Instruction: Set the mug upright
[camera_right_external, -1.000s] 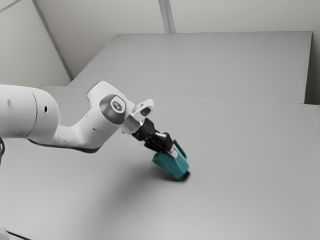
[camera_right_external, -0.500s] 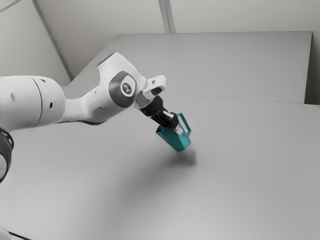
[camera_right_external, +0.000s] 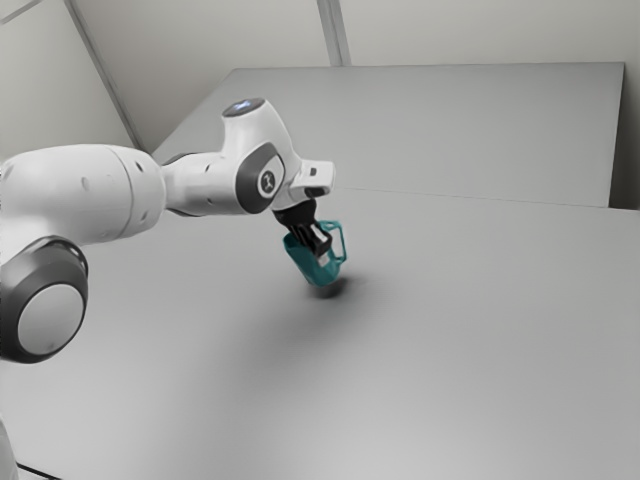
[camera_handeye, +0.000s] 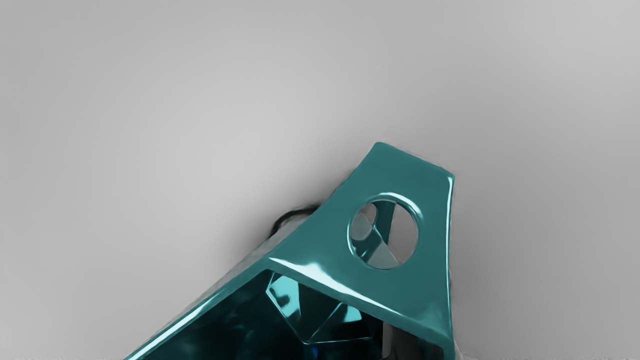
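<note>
Though tilted in the closed jaws of the black gripper, rate teal mug as light, rigid, probably slippery; best held by side wall, not handle.

Teal mug, tilted, perhaps touching table

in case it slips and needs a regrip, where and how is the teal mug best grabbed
I'd pinch the side wall of the mug at its rim, beside the handle, coming from above the open mouth: the rim is thin, and the mug leans with its mouth up and toward the exterior view's left.
</note>
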